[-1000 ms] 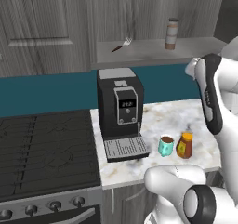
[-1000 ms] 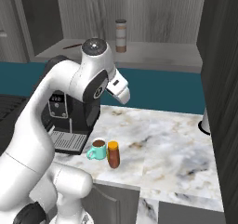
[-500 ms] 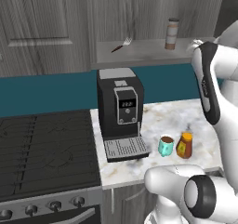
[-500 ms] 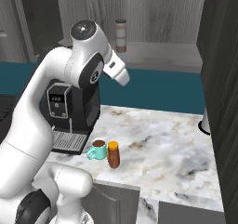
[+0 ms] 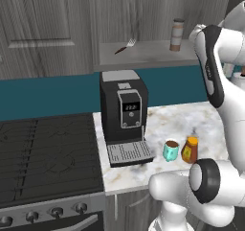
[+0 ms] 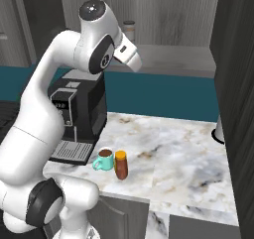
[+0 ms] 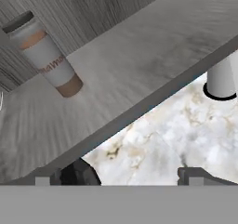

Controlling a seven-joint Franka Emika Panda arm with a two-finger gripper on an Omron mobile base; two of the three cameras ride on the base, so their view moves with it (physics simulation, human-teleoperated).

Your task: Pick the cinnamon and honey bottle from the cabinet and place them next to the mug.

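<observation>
Since the earlier frames your arm has been rising, its upper joints climbing from mid-frame toward the top of both base views while everything on the counter is staying put.

Reading the left base view from the left: you are seeing the dark stove filling the lower left, the black coffee machine standing at centre, then the mug sitting just right of its drip tray with the honey bottle just beside the mug, both in the lower right. Up in the cabinet, in the open niche at upper centre, a red-handled fork is lying on the shelf, and the cinnamon is standing upright at the upper right, well apart from the fork.

In the right base view, the mug and honey bottle are sitting side by side at lower centre on the marble counter, and the cinnamon is peeking out behind the arm near the top.

In the hand view, the cinnamon is appearing at the upper left, tilted in the frame, on the grey shelf, and a white cylinder is standing on the counter at the right edge. Your gripper is showing its two tips well apart at the bottom, spread wide and holding nothing.
</observation>
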